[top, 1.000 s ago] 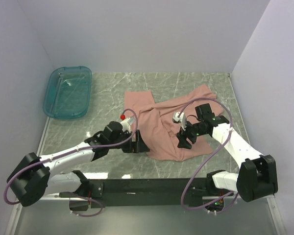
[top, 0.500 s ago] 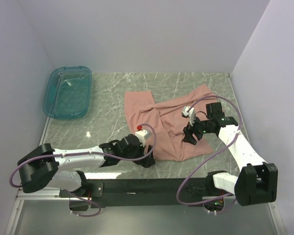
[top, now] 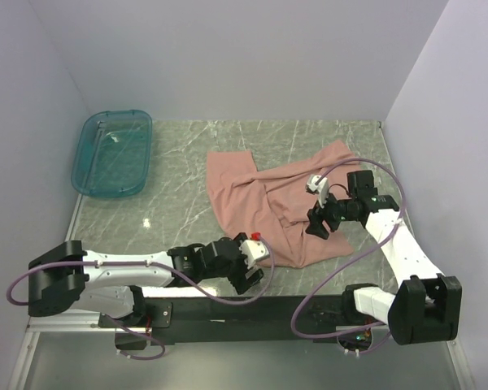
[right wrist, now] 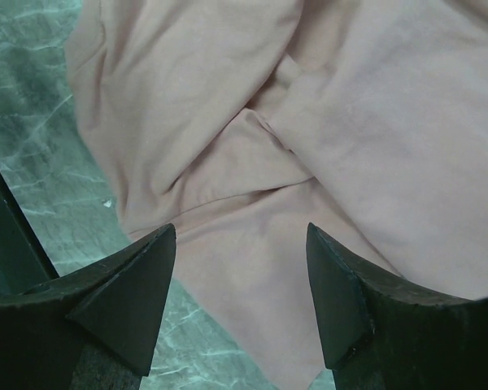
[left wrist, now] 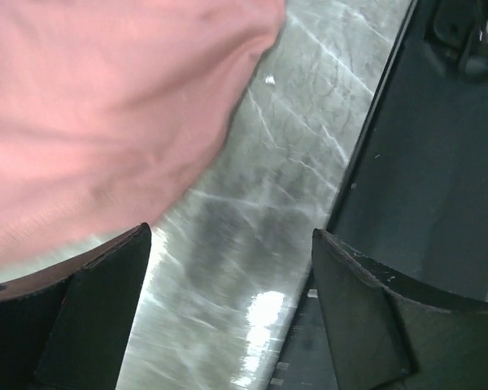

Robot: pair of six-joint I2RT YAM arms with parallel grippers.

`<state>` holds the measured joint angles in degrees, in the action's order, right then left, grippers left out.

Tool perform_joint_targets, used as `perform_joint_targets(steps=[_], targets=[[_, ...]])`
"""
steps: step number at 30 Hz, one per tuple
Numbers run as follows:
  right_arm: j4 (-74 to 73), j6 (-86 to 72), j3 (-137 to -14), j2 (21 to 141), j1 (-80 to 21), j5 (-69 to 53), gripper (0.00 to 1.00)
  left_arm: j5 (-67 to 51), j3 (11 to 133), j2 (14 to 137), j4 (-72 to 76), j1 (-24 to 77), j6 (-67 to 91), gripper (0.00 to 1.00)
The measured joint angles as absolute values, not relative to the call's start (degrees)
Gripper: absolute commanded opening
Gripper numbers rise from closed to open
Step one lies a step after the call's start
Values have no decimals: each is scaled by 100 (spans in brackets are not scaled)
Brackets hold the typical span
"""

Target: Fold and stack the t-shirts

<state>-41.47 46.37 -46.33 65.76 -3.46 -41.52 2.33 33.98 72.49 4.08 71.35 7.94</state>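
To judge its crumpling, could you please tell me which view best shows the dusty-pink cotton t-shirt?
Top external: nearly all of the dusty-pink cotton t-shirt is in frame. Left wrist shows only a blurred edge; right wrist shows only close-up folds.

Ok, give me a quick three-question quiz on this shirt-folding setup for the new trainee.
1. True or false: the pink t-shirt lies in the teal tray.
2. Fill in: the left gripper is ____, holding nothing.
3. Which hangs squarely over the t-shirt? A: left gripper. B: right gripper. C: teal tray.
Key: 1 false; 2 open; 3 B.
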Motion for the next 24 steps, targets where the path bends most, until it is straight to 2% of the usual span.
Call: perform_joint_targets(steps=[7,11,16,24], targets=[[-4128,4703,-4530,6276,-172,-4274,72,224,3142,7181,895,7183,-1046,85],[-4130,4748,-4530,6233,-102,-4324,71,187,3256,7697,987,7183,-1693,76],[-4132,4768,-4530,6233,-71,-4381,71,228,3533,8573,1160,7183,-2222,72],[-4160,4792,-4530,6233,-71,-4493,71,246,3785,9177,1636,7177,-2644,60]])
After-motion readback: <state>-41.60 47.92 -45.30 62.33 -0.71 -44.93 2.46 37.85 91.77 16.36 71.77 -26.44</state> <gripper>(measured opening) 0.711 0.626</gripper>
